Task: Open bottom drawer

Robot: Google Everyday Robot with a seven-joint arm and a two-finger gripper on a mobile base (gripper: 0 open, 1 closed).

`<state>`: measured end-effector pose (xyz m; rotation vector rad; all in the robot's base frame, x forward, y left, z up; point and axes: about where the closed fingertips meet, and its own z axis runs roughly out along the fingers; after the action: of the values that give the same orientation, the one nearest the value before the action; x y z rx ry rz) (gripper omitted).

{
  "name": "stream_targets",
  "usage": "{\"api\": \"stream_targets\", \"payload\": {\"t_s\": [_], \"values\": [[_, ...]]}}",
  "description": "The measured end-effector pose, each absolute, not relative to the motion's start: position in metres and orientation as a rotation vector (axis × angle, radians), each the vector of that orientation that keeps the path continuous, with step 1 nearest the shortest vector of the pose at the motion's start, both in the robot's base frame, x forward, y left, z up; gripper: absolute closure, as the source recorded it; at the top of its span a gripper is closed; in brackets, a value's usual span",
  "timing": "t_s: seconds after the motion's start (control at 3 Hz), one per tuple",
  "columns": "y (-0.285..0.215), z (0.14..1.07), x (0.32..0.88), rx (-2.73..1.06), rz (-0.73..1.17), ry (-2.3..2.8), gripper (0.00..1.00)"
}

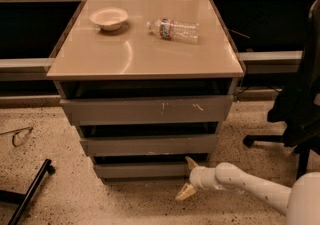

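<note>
The cabinet (145,64) is standing in the middle of the scene on a speckled floor (60,169), showing three grey drawer fronts stacked under its tan top. The bottom drawer (142,170) is sitting lowest, just above the floor, under the middle drawer (147,145) and the scratched top drawer (145,110). Its front is lying roughly in line with the cabinet, with a dark gap showing above it.

The gripper (182,178) is hanging low at the near right, just beside the right end of the bottom drawer. Its two fingers (191,162) are spreading well apart and holding nothing. The upper one is pointing at the top right corner of the drawer front, though whether it is touching there cannot be told. The lower one is angling down towards the floor. The white arm (250,185) is reaching in from the near right corner.

On the cabinet top, a bowl (108,18) is resting at the far left, and a bottle (174,29) is lying on its side to the right of it. A dark chair (300,99) is standing at the right edge.
</note>
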<state>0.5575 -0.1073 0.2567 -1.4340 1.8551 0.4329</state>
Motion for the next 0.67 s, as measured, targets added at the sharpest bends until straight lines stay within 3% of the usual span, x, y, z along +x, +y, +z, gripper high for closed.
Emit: {"api": "stream_targets", "payload": {"t_s": [0.67], "values": [[-0.1,0.218,0.608,-1.477,0.43,1.907,0.0]]}}
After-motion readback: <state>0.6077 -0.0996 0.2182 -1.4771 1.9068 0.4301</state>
